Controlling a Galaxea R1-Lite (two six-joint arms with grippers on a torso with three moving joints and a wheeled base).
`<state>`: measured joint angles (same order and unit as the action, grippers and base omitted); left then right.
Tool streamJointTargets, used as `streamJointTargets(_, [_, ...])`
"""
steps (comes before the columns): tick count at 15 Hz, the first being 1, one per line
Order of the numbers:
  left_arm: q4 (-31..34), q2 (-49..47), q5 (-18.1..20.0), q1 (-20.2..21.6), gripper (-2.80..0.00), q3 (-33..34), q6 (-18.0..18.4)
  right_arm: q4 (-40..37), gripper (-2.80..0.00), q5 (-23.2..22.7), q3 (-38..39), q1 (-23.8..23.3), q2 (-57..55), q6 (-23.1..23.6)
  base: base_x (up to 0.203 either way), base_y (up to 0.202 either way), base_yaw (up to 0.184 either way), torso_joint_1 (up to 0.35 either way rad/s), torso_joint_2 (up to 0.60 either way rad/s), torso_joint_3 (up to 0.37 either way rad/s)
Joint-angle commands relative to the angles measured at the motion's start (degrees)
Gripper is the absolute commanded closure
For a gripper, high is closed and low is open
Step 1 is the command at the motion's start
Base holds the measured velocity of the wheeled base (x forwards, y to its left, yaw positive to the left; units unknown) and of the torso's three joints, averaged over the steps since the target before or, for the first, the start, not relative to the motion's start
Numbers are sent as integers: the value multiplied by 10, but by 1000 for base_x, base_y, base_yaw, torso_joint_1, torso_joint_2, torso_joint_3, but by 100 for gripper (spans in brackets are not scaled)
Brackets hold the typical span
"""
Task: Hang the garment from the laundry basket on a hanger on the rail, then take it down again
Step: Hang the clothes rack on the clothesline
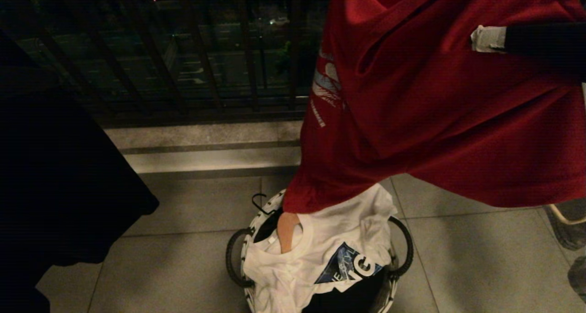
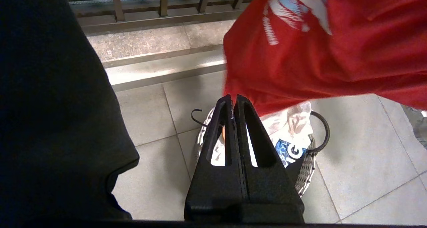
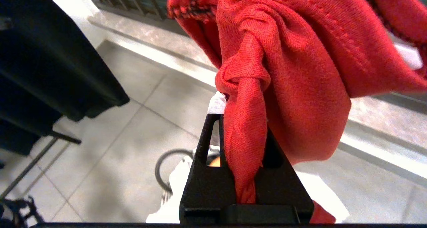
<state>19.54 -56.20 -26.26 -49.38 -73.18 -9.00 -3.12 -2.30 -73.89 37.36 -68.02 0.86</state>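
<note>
1. Landmark: the small round laundry basket with the black-and-white patterned rim (image 1: 238, 244) stands on the tiled floor. All positions below refer to it.
2. Left of the basket hangs a black garment (image 1: 59, 175).
3. The left gripper (image 2: 232, 99) hovers above and left of the basket, jaws pressed together on nothing.
4. A white T-shirt with a dark graphic (image 1: 320, 244) is draped over the basket, hiding a tan wooden piece (image 1: 287, 233) within.
5. The red short-sleeved T-shirt with white print (image 1: 435, 102) hangs above and right of the basket, clear of it.
6. The right gripper (image 3: 245, 121) has its jaws clenched on a twisted fold of it.
7. Step in hand, as judged: lifting out. Next: find a hanger, one in view at the basket's rim, and open the neck.
</note>
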Motion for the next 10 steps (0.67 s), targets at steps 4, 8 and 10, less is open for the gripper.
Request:
streamJointTargets(4, [1, -7, -2, 50, 0, 2, 4, -71, 0, 42, -20, -4, 49, 6, 0, 0, 0, 0, 0, 0])
streamJointTargets(8, [1, -16, -2, 137, 0, 28, 39, -108, 0, 57, -41, -16, 52, 6, 0, 0, 0, 0, 0, 0])
streamJointTargets(10, [1, -24, -2, 180, 0, 39, 54, -126, 0, 64, -52, -26, 52, 6, 0, 0, 0, 0, 0, 0])
